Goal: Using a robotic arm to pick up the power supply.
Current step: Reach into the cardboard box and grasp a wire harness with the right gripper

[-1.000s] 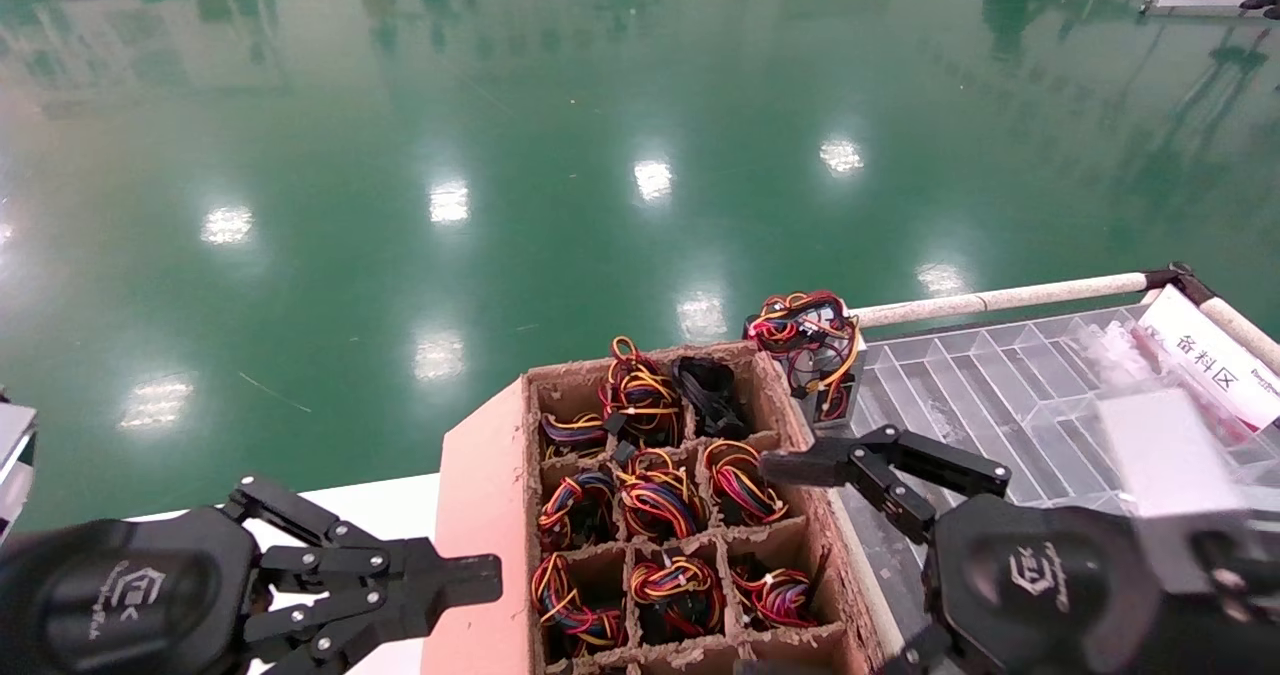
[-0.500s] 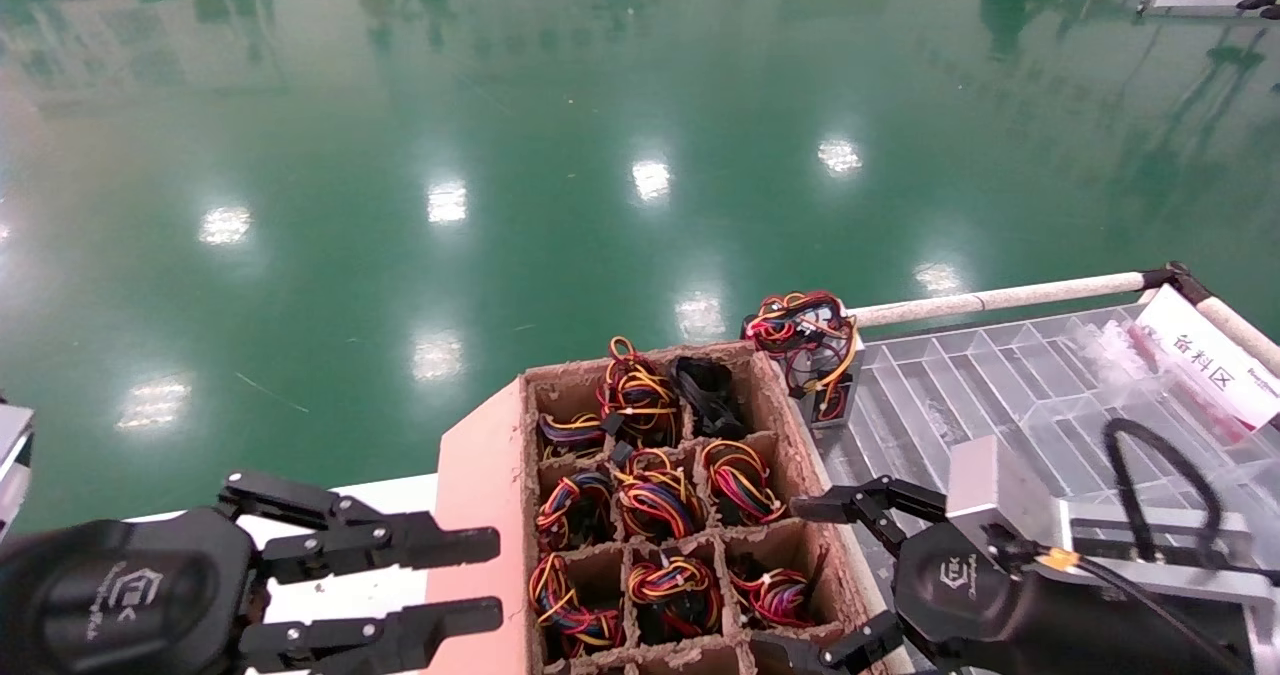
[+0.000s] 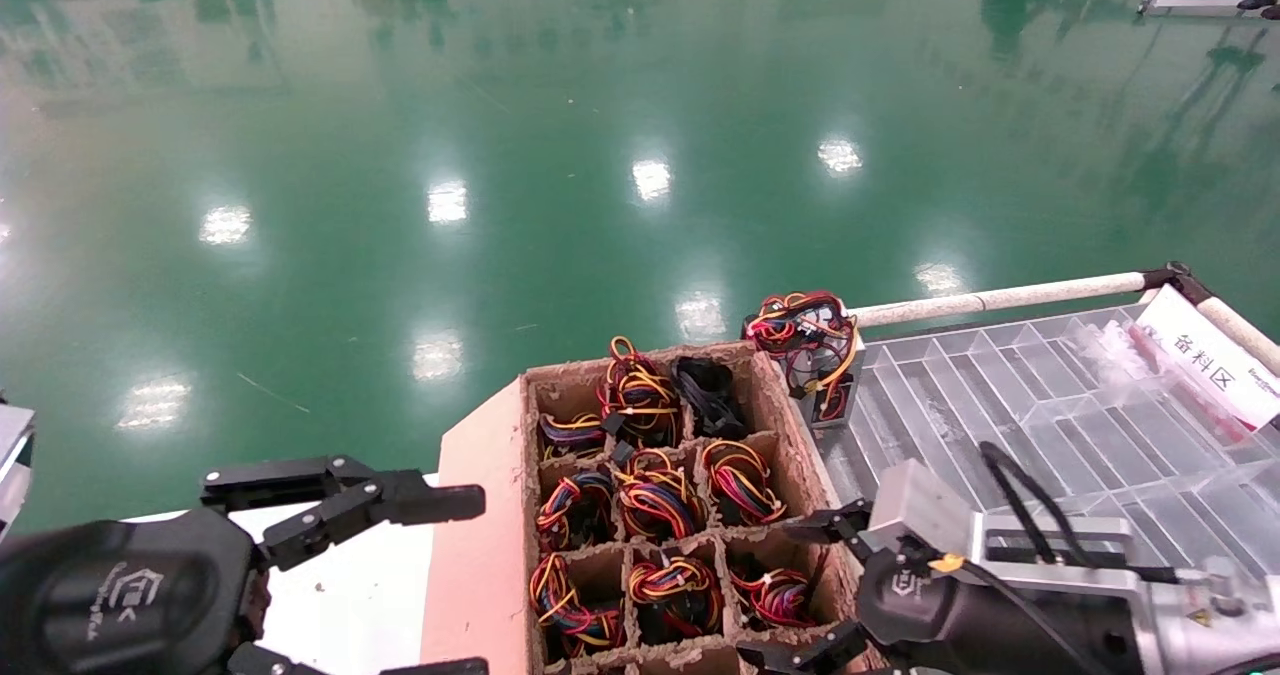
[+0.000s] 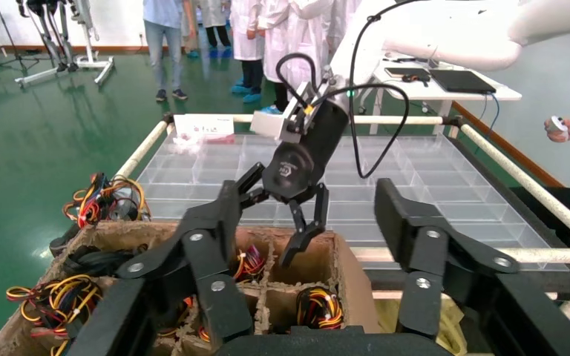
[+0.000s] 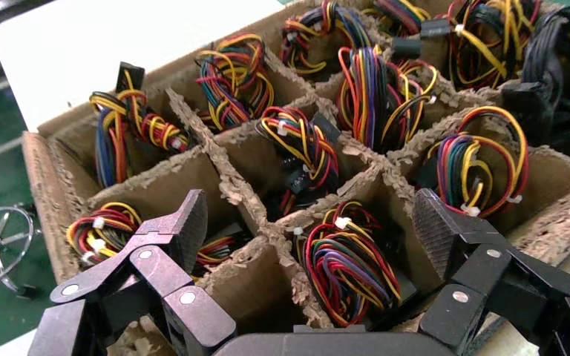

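Note:
Several power supplies with bundles of coloured wires sit in the cells of a brown cardboard box. The robotic arm is my right one, with a silver wrist block. Its gripper hangs open over the box's near right cells. In the right wrist view this gripper straddles one power supply, its fingers above the cell walls and touching nothing. One more power supply stands outside the box on the clear tray. My left gripper is half open and empty beside the box's left side.
A clear plastic divider tray with a white label lies right of the box, framed by a white rail. A pink flap and white table lie left. Green floor lies beyond. People stand behind the tray.
My right gripper has dropped and swung left over the box's near right cells, bringing its silver wrist block into view. My left gripper has gone from nearly shut to half open.

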`<act>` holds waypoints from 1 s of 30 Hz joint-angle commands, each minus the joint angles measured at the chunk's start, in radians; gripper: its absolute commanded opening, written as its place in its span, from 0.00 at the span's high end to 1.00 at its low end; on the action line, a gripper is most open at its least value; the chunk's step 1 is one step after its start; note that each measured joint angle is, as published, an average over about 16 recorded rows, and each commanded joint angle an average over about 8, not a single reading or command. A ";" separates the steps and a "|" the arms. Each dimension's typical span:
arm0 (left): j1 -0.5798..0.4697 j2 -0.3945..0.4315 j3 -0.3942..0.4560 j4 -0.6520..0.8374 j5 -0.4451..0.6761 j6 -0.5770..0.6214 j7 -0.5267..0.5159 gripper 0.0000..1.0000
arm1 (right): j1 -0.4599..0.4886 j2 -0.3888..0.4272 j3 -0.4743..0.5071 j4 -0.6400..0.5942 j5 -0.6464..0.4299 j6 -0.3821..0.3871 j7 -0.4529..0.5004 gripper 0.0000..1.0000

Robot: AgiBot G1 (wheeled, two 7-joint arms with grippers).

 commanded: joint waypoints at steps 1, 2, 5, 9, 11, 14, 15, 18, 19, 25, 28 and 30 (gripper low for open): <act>0.000 0.000 0.000 0.000 0.000 0.000 0.000 0.00 | 0.006 -0.010 -0.011 0.004 -0.023 0.008 0.011 1.00; 0.000 0.000 0.000 0.000 0.000 0.000 0.000 0.00 | 0.008 -0.012 -0.015 0.004 -0.033 0.011 0.016 1.00; 0.000 0.000 0.000 0.000 0.000 0.000 0.000 0.00 | 0.015 -0.018 -0.025 0.004 -0.059 0.020 0.028 1.00; 0.000 0.000 0.001 0.000 0.000 0.000 0.000 0.00 | 0.019 -0.022 -0.034 0.003 -0.085 0.032 0.042 1.00; 0.000 0.000 0.001 0.000 0.000 0.000 0.000 0.00 | 0.018 -0.024 -0.036 0.003 -0.093 0.041 0.047 1.00; 0.000 0.000 0.001 0.000 -0.001 0.000 0.000 0.00 | 0.014 -0.026 -0.037 0.004 -0.104 0.055 0.054 1.00; 0.000 0.000 0.001 0.000 -0.001 0.000 0.000 0.00 | 0.012 -0.026 -0.037 0.004 -0.107 0.060 0.056 1.00; 0.000 0.000 0.001 0.000 -0.001 0.000 0.000 0.00 | 0.008 -0.027 -0.038 0.005 -0.114 0.072 0.060 1.00; 0.000 0.000 0.001 0.000 -0.001 0.000 0.000 0.00 | 0.007 -0.027 -0.038 0.006 -0.116 0.074 0.061 1.00; 0.000 -0.001 0.001 0.000 -0.001 -0.001 0.001 0.00 | 0.004 -0.025 -0.041 0.009 -0.123 0.079 0.069 1.00; 0.000 -0.001 0.001 0.000 -0.001 -0.001 0.001 0.00 | 0.003 -0.021 -0.041 0.013 -0.126 0.080 0.075 1.00; 0.000 -0.001 0.002 0.000 -0.001 -0.001 0.001 0.00 | 0.001 -0.017 -0.041 0.017 -0.128 0.080 0.078 1.00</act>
